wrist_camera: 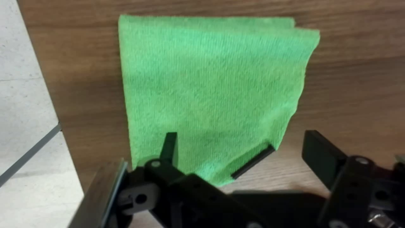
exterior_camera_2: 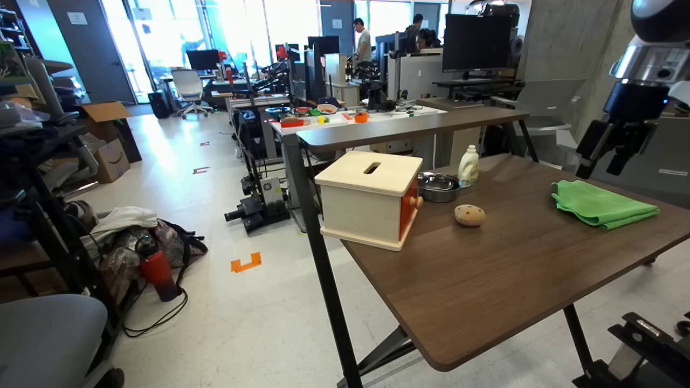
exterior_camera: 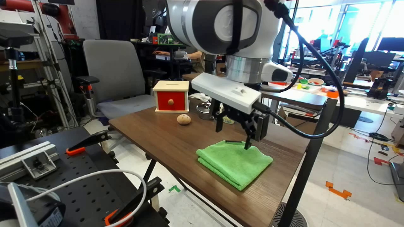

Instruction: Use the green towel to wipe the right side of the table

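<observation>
- The claw (wrist_camera: pixel 241 137) hovers, spread wide, gripping nothing!
- Below it, the green towel (wrist_camera: pixel 205 95) lies folded on the worktop (exterior_camera: pixel 176 138).
- Pickup step, I'd say: next calls for descending, then pinching.

Around me, tall windows (exterior_camera_2: pixel 291 24) glare white and the pale floor (exterior_camera_2: pixel 237 320) gleams; I see a grey door (exterior_camera_2: pixel 96 54), a concrete wall (exterior_camera_2: pixel 568 43), a grey office chair (exterior_camera: pixel 115 69) and a black monitor (exterior_camera_2: pixel 475 43).

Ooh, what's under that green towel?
The brown table shows around the green towel, so that's what it lies on. Whether anything else is underneath can't be seen, because the towel covers it.
</observation>
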